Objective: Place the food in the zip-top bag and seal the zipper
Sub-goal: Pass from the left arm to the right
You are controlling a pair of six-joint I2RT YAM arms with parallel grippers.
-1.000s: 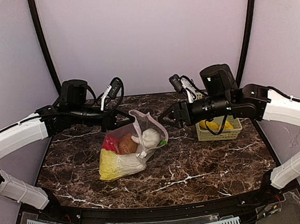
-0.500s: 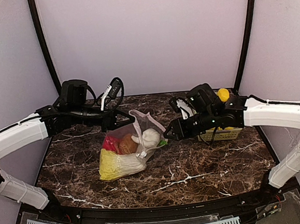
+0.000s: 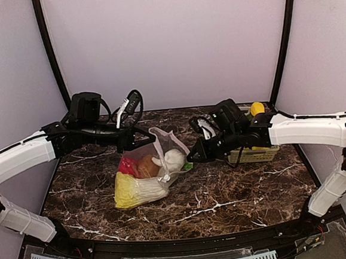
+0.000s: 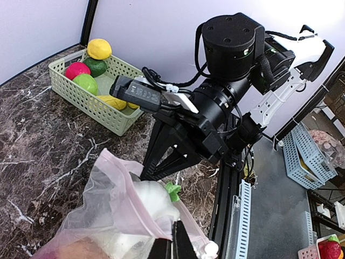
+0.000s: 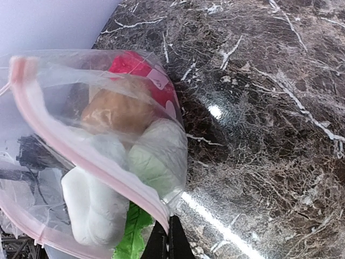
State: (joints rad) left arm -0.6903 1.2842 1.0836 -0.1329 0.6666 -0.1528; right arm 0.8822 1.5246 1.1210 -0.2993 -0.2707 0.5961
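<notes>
- Top external view is showing a dark marble table [image 3: 238,202] with a clear zip-top bag [image 3: 162,143] lying left of centre, its mouth edge raised at the far end.
- Yellow-white cabbage [image 3: 136,191] is filling the bag's near end. A red piece [image 3: 127,166], a brownish piece [image 3: 147,166] and a white radish [image 3: 174,158] are sitting behind it, all inside.
- Left gripper [image 3: 141,143] is reaching in from the left, jaws pressed together on the bag's pink zipper [image 5: 81,150] edge.
- Right gripper [image 3: 191,158] is pointing in from the right, jaws pinched together on the opposite zipper edge, beside the radish.
- Light green basket [image 3: 253,155] holding more toy fruit is standing at the far right.
</notes>
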